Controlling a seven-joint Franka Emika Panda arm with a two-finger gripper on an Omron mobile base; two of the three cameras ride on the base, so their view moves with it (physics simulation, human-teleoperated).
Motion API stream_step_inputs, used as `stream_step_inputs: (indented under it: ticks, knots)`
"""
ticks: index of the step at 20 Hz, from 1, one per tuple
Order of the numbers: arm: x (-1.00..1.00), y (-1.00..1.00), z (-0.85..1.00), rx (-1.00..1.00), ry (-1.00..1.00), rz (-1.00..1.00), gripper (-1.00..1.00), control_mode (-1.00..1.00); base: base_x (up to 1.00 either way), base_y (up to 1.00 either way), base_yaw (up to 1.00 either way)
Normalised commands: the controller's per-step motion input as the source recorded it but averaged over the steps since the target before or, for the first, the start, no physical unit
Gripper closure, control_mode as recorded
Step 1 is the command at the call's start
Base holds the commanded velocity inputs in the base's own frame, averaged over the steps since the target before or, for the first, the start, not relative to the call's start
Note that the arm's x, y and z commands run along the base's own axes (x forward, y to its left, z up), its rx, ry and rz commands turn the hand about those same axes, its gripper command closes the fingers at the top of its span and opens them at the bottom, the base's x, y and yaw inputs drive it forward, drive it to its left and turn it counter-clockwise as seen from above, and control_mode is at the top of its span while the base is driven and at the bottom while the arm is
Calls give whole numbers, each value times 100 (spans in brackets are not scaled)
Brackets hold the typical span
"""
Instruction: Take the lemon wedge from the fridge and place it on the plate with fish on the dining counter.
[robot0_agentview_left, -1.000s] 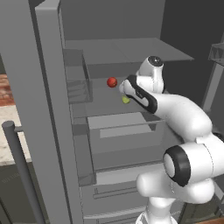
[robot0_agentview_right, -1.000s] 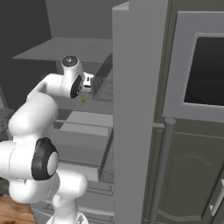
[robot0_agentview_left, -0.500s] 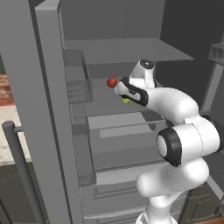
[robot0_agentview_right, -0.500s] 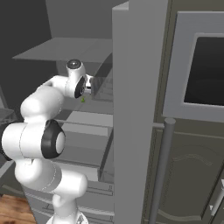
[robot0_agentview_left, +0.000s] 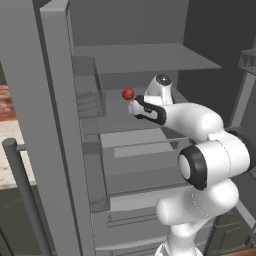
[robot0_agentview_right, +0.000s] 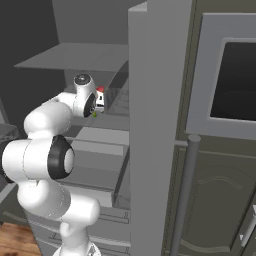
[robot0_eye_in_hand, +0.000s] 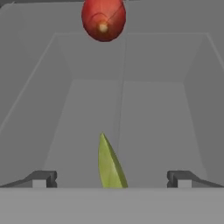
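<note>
You have the gripper (robot0_eye_in_hand: 112, 179) spread wide, grasping nothing; the lemon wedge (robot0_eye_in_hand: 110, 164) lies between its 2 fingertips (robot0_eye_in_hand: 43, 178), the red fruit (robot0_eye_in_hand: 103, 18) beyond it.

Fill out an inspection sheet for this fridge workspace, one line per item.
Surface: grey fridge shelf, bare apart from two items.
Job's things: lemon wedge lies on the shelf between the fingertips of the hand, not gripped; fridge stands with its door open.
Clutter: small red round fruit farther back on the shelf, apart from the wedge.
Grippers: hand open, fingertips wide on either side of the wedge.
Cables: nothing seen.
Surroundings: dark-fronted appliance in the cabinets beside the fridge and long bar handle on the open fridge door.
</note>
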Motion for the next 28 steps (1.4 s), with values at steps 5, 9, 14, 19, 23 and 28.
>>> stream_step_inputs:
  ticks: [5, 9, 14, 19, 23, 28]
  knots:
    - [0, 0, -26, 0, 0, 0, -100, -100, 0, 0, 0]
    - [17, 0, -15, 0, 0, 0, -100, -100, 0, 0, 0]
    - [35, 0, -12, 0, 0, 0, -100, -100, 0, 0, 0]
    - [6, 0, -8, 0, 0, 0, 100, -100, 0, 0, 0]
    - [0, 0, 0, 0, 0, 0, 100, -100, 0, 0, 0]
    - [-2, 0, 0, 0, 0, 0, 100, -100, 0, 0, 0]
